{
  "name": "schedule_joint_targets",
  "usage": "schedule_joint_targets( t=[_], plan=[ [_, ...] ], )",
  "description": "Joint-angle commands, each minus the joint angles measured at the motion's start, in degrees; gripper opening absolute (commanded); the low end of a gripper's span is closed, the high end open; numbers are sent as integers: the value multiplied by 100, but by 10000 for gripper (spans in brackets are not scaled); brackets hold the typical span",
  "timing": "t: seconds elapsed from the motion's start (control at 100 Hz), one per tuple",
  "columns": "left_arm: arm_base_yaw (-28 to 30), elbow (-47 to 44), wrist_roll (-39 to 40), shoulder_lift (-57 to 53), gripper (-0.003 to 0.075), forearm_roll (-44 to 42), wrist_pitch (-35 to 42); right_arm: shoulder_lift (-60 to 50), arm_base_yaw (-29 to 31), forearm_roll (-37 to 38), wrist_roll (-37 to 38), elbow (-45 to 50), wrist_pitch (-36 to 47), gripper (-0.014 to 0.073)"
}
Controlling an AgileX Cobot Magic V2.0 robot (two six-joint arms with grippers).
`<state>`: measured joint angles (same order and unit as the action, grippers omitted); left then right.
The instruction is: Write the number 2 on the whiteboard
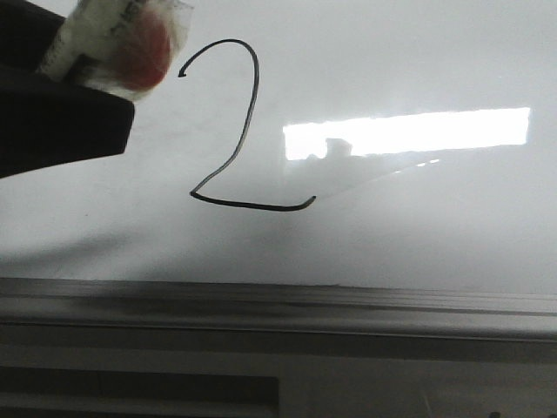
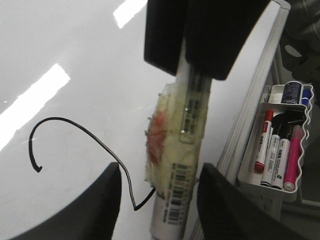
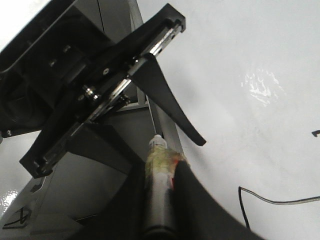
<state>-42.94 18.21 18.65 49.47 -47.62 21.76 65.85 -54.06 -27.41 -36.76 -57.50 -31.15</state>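
The number 2 point(image 1: 248, 131) is drawn in thin black line on the whiteboard point(image 1: 418, 235), left of centre. Part of it shows in the left wrist view point(image 2: 75, 125). A white marker point(image 2: 187, 130), wrapped in yellowish tape with a red patch, is gripped by my right gripper point(image 3: 161, 167), which is shut on its barrel. My left gripper point(image 2: 160, 200) is open, its fingers point(image 2: 95, 205) standing on either side of the marker with gaps. In the front view the taped marker point(image 1: 122, 43) and a dark finger point(image 1: 61, 113) sit at the top left.
A grey metal rail point(image 1: 278, 305) runs along the board's near edge. A white tray point(image 2: 250, 175) holding several markers hangs beside the rail point(image 2: 255, 100). A bright rectangular light reflection point(image 1: 409, 132) lies right of the numeral.
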Motion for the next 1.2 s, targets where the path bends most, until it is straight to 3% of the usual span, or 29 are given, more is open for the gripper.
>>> schedule_joint_targets(
  t=[0.0,0.22,0.41,0.48,0.56,0.6,0.68,0.75,0.85,1.03,1.19],
  plan=[
    [-13,196,55,-8,261,221,259,-101,-1,-120,-59,-216,287,-50],
    [-13,196,91,-8,-21,221,259,-101,-1,-120,-59,-216,287,-50],
    [-13,196,96,-8,-19,251,250,-101,-1,-120,-59,-216,413,-22],
    [-13,196,215,-8,-20,481,202,-101,-1,-25,-59,-216,484,117],
    [-13,196,387,-8,-20,1185,-18,-101,9,531,-59,-216,838,402],
    [-13,196,387,-8,-20,1794,-202,-122,75,794,-59,-216,1022,532],
    [0,196,387,-8,-20,3389,-608,-213,288,865,-59,-216,1451,660],
    [123,196,387,-8,-20,4762,-987,-310,469,865,-59,-216,1609,652],
    [324,196,387,84,-20,5520,-1383,-415,554,865,-59,-216,1624,617],
    [621,439,387,474,-20,5775,-1739,-459,555,865,-59,-216,1587,544],
    [634,592,387,859,-20,5823,-1525,-459,555,865,-59,-216,1490,514]
  ],
)
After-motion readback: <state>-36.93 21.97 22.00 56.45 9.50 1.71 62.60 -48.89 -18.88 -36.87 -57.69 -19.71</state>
